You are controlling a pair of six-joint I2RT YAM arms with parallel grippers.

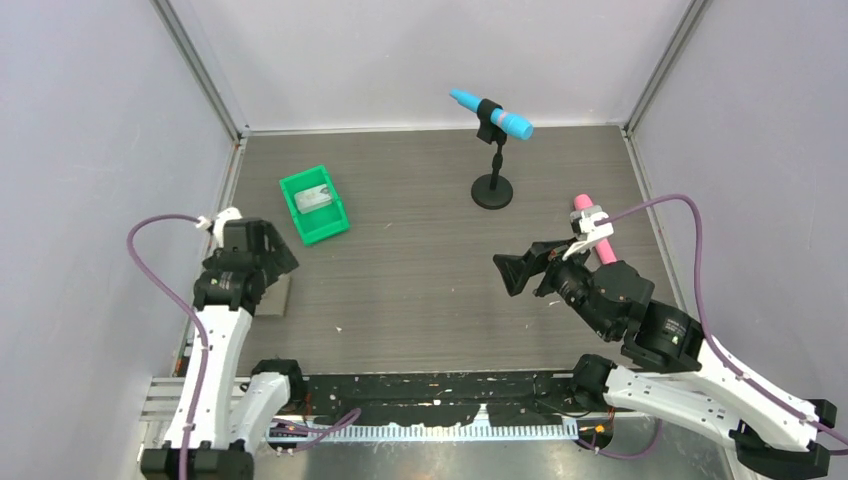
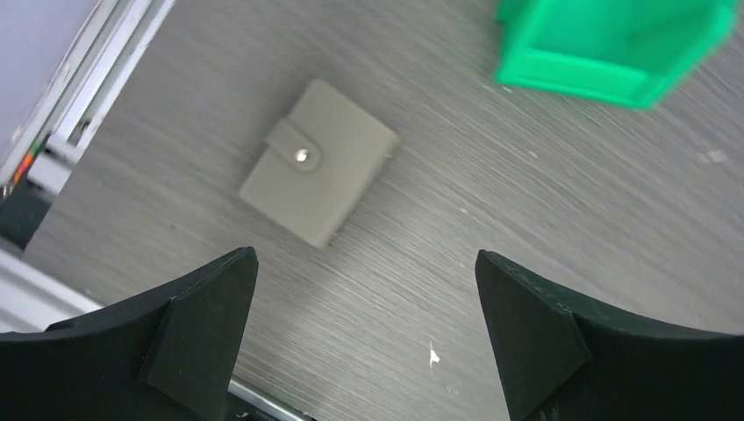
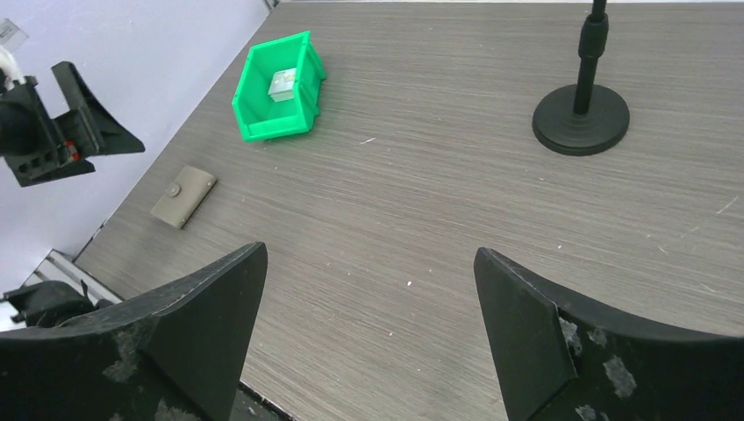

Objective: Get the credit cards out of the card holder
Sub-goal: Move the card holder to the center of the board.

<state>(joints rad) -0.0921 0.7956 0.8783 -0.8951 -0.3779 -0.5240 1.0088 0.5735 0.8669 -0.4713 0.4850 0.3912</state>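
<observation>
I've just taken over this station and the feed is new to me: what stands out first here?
First the bright green bin at mid-left, then the blue tube clamped on a black stand at the back. The grey holder lies shut at near left, below the open left fingers.

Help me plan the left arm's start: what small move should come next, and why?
Probably lower the left gripper onto the card holder: it lies closed on the table, tab snapped shut, just below the open, empty jaws.
</observation>
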